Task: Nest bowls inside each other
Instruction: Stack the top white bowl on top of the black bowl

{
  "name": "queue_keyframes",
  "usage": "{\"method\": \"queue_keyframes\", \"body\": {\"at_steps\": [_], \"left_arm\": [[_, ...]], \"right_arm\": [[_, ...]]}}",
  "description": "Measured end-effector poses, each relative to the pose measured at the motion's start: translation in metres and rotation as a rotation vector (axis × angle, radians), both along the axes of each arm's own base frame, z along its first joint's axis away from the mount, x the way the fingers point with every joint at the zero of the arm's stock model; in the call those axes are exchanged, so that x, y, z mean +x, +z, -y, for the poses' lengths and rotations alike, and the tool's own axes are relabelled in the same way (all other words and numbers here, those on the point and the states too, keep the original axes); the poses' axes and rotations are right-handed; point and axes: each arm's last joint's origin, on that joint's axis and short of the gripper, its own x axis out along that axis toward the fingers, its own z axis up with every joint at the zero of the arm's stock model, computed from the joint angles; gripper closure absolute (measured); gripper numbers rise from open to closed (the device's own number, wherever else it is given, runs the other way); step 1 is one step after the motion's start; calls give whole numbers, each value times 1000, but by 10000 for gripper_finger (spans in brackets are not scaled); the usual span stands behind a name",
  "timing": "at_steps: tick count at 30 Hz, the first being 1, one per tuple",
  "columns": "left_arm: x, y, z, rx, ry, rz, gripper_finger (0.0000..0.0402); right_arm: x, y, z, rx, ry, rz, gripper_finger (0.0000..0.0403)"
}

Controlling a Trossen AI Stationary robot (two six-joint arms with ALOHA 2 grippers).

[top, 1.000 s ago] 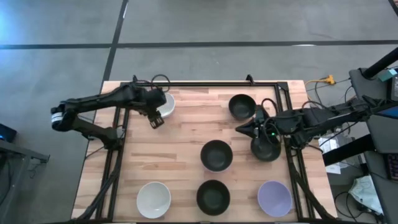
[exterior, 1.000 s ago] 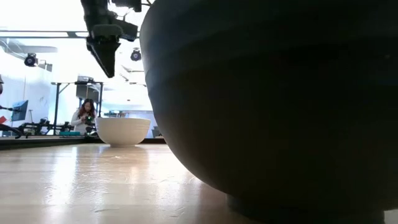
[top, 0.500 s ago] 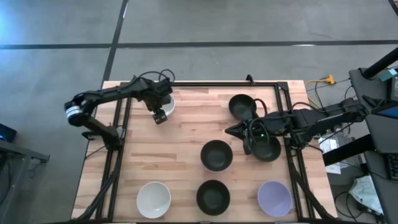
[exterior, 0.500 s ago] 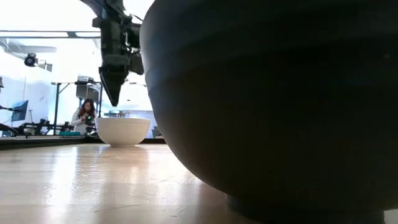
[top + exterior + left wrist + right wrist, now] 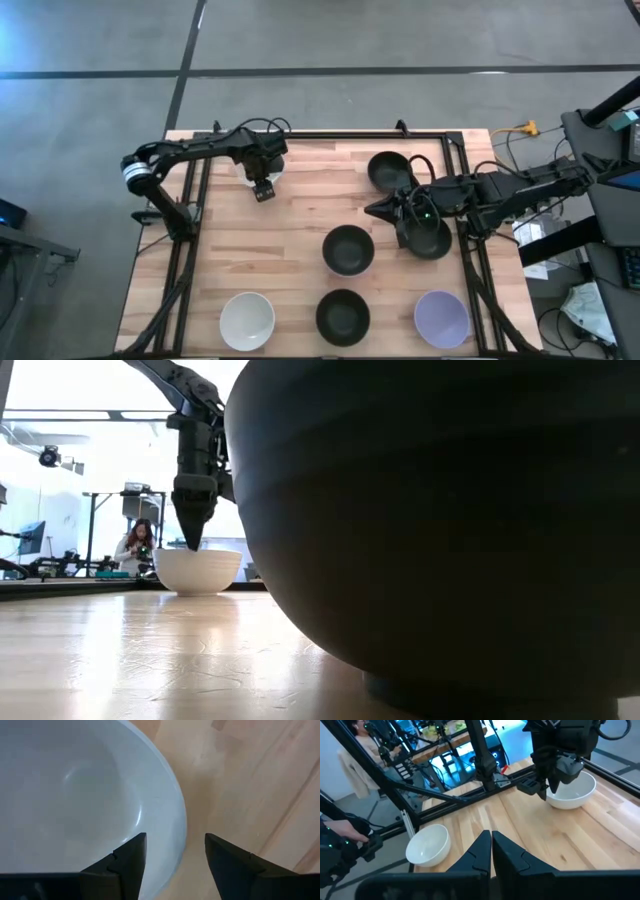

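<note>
Right gripper [image 5: 384, 209] just right of the table's [image 5: 300, 250] middle, fingers together, idle. Left gripper [image 5: 264, 190], fingers apart, straddles the white bowl's [image 5: 262, 166] rim at the far-left corner; a thin rim pinch could slip or tip it.

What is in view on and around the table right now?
White bowls: two, white; one at the high view's top left, one at its bottom left.
Black bowls: four, black; top right of centre, centre, bottom centre, and one partly under the right arm.
Lavender bowl: one, lavender, bottom right.
Table: one, light wood.
People: at least two, in the room beyond the table.
Left gripper: open, fingers astride the top-left white bowl's rim.
Right gripper: shut, empty, between the top and centre black bowls.
</note>
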Motion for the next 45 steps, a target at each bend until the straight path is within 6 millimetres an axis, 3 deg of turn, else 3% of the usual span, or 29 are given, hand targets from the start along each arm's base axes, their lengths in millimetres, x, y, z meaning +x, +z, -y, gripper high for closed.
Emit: {"method": "queue_keyframes", "body": {"at_steps": [4,12,14,22,35,40,45], "left_arm": [[2,-3,-1,1,-1,1,253],[2,-1,-1,19,0,12,381],[1,-2,-1,10,-1,11,395],[-3,2,2,12,3,12,399],[-25,55,20,70,1,80,401],[-31,78,40,108,-66,156,401],[-32,96,80,160,-364,235,401]], "right_arm": [[-1,0,0,2,-2,-5,394],[-1,-2,0,-1,-2,-15,394],[-1,-2,0,-2,-3,-15,394],[-1,-2,0,-3,-2,-15,394],[-1,-2,0,-23,4,-17,394],[-1,-3,0,-32,7,-24,394],[-2,-6,1,-47,10,-57,394]]}}
